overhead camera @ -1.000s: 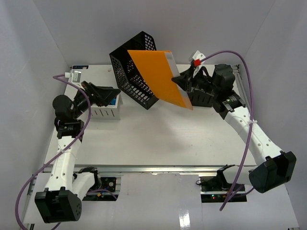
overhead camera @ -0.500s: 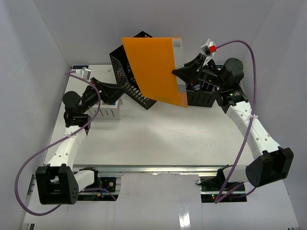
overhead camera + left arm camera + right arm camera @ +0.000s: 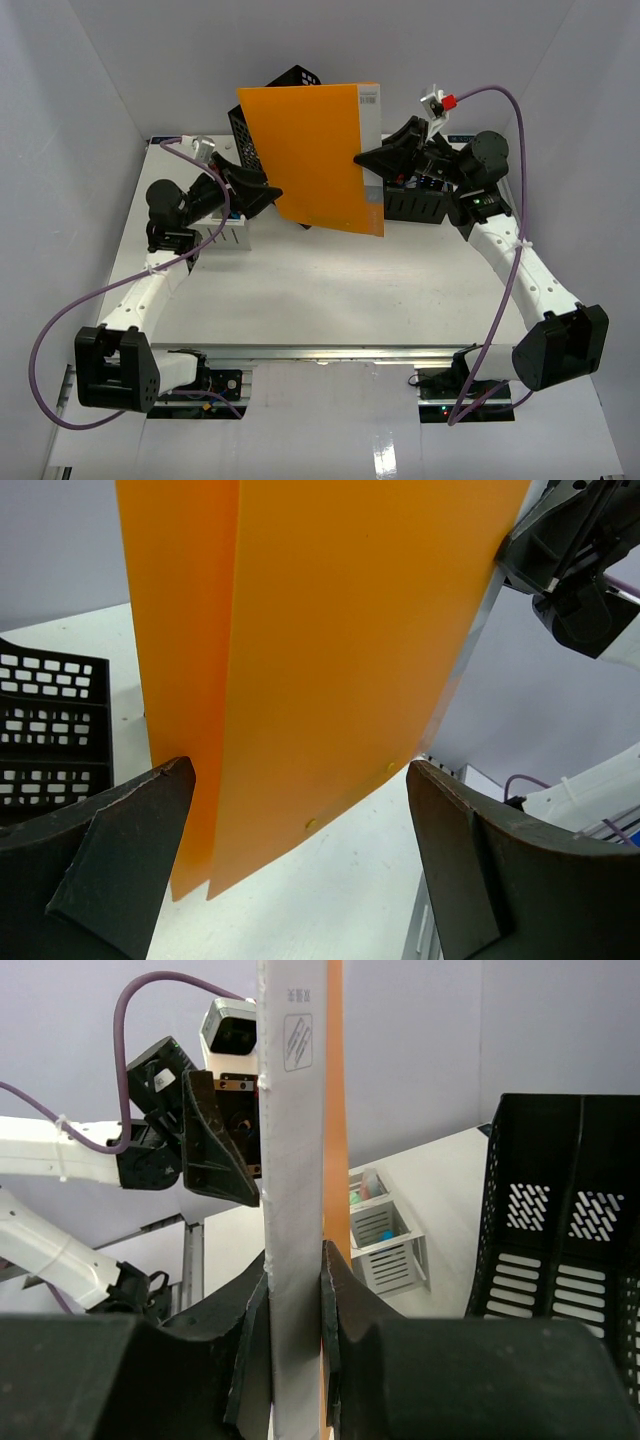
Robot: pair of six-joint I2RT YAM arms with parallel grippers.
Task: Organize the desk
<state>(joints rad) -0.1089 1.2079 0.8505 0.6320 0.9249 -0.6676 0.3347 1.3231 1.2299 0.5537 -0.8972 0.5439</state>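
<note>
Upper centre: right gripper (image 3: 362, 158) pinches the orange folder (image 3: 310, 150) by its white spine, upright above the desk (image 3: 330, 290) filling mid-frame. Left gripper (image 3: 262, 193), spread wide and empty, should straddle the folder's free edge squarely before closing.

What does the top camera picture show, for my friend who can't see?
The right tool holds an orange folder up above the white desk. The open left tool nears its other edge, with a black mesh tray behind.
</note>
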